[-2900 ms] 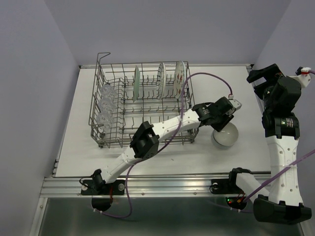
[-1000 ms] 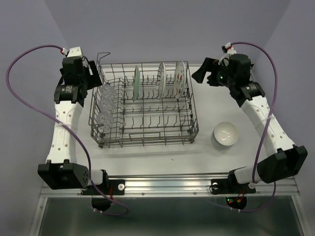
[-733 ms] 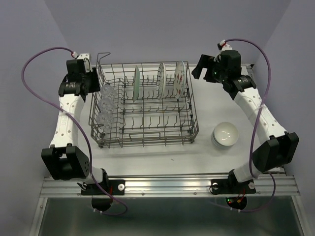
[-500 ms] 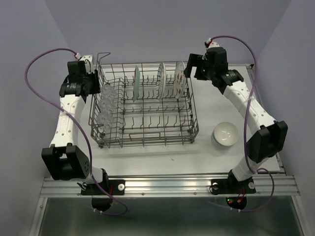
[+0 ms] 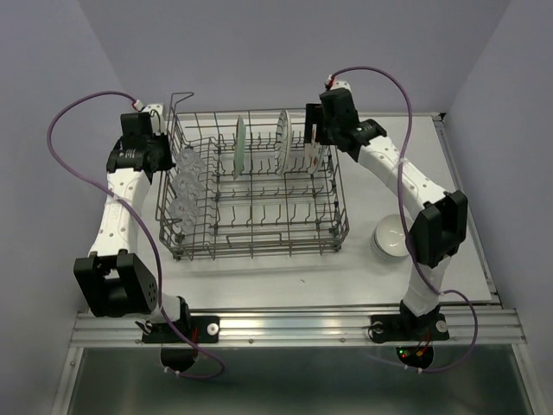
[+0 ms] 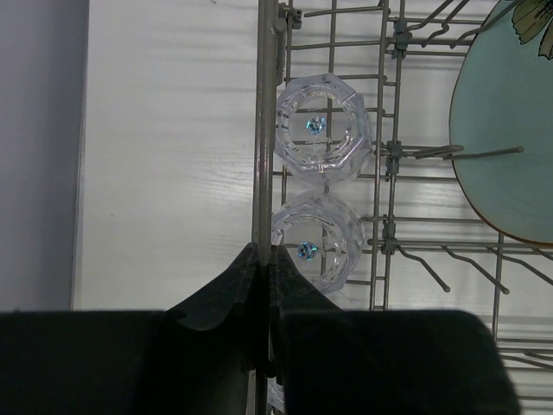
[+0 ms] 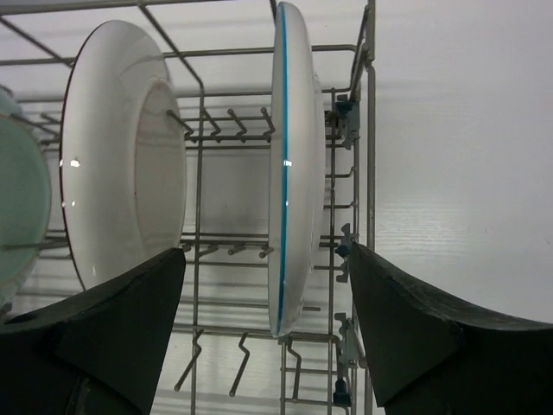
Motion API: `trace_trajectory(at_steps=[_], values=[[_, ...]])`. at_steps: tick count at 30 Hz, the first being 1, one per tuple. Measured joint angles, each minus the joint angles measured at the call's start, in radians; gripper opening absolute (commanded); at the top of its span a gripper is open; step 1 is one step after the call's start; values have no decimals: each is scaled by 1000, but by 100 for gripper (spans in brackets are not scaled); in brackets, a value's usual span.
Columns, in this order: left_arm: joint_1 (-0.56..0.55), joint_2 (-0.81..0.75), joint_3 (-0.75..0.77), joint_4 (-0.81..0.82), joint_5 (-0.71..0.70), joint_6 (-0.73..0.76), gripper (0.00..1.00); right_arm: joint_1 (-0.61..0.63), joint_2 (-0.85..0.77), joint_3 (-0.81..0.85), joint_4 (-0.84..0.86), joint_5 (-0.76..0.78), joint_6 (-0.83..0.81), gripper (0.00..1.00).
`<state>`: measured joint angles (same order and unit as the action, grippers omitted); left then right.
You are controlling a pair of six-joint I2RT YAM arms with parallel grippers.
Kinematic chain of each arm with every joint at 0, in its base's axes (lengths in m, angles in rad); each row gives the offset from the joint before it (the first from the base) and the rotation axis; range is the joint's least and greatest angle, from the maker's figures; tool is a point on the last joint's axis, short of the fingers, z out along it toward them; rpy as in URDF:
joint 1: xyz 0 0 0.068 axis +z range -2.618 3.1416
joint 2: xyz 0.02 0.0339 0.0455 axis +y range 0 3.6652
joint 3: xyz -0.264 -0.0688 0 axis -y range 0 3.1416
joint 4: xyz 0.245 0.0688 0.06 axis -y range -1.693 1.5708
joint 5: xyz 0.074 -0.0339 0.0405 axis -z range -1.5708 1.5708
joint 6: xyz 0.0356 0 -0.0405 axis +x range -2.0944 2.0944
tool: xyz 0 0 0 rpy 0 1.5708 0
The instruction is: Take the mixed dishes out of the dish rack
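**At the rack's 1 o'clock corner: right gripper astride the end plate**

In the far right slot of the rack the end plate stands upright on edge, and this is the relation that counts. In the right wrist view its rim runs straight from 12 to 6 o'clock. The two dark fingers are spread wide, one at 8 o'clock of the plate and one at 4 o'clock. They hold nothing, and neither pad touches the plate. By my reading, the plate's faces are square to the pads, so a short reach toward 12 o'clock and a squeeze would pinch it across its thickness.

The right arm is plainly the nearer one. The left gripper sits across the rack at its 10 o'clock corner. Its fingers are closed to a seam on the upright rim wire, apparently pinching it, perhaps to steady the rack.

A second white plate stands one slot toward 9 o'clock, close enough to be knocked. The green plate is beyond it. The glasses lie in a row along the rack's 9 o'clock side. The bowls are already out, on the table at the rack's 4 o'clock and partly hidden by the right arm.

No brand, label or writing can be read. The end plate has a thin blue rim line and the green plate a flower print.
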<state>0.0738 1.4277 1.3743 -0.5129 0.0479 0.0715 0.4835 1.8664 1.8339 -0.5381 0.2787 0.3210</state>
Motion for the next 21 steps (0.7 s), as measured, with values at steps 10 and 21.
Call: trace_trajectory(at_steps=[10,21], values=[[0,0,0,0,-5,7,0,119,112,60,-16,320,-3,69],[0,0,0,0,-5,10,0,119,151,82,-31,460,24,57]])
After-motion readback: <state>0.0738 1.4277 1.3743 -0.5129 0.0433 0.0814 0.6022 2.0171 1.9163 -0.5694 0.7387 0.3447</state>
